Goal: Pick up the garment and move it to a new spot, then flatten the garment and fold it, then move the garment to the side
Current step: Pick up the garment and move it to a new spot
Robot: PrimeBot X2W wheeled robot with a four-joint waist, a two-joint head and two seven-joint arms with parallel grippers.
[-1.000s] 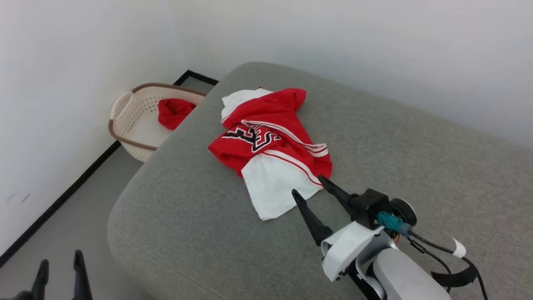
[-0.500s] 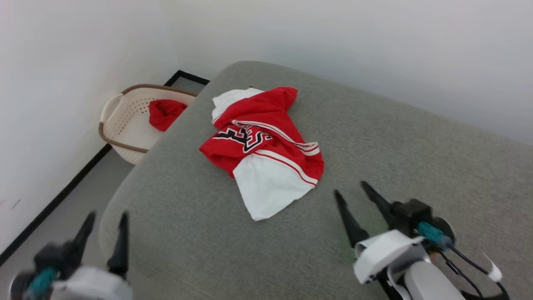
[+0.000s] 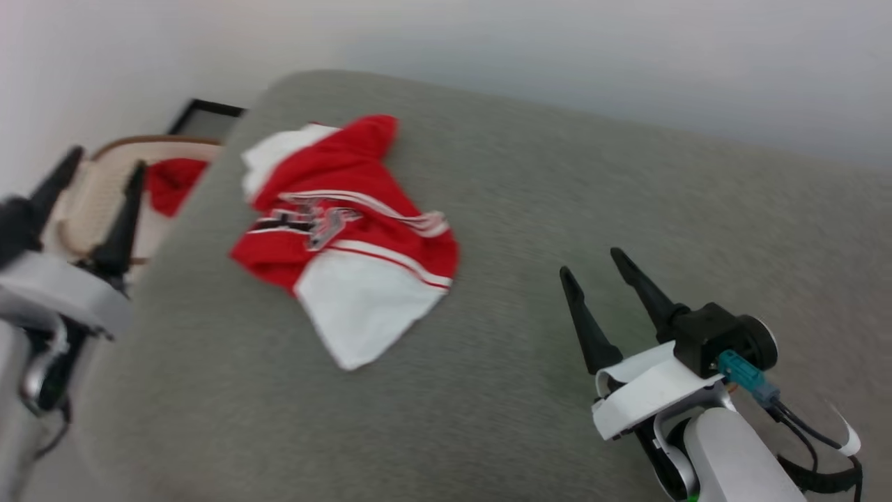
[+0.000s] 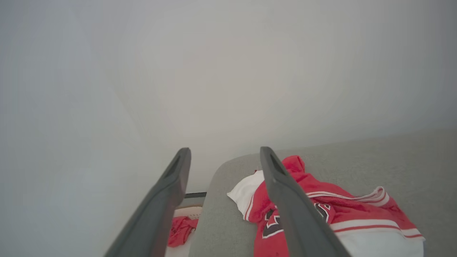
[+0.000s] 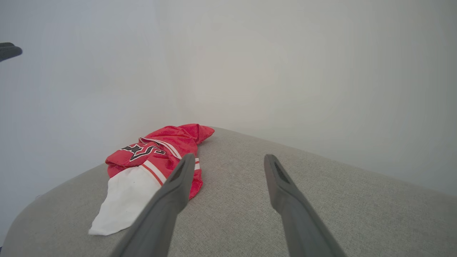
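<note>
Right pincer left garment; lettering blurred.

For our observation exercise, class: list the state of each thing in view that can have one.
Red T-shirt with white sleeves: crumpled, unfolded, lying on the grey cushion.
Left dark-fingered claw: open, empty.
Right dark-fingered claw: open, empty.
Small red cloth: bunched in the cream basket.

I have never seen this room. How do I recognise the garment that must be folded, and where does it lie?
Look at the big grey cushioned surface against the white wall. Toward its far left corner lies a crumpled red T-shirt. Unlike the plain red cloth in the pale basket beside the cushion, it has white sleeves, striped trim and black lettering.
</note>
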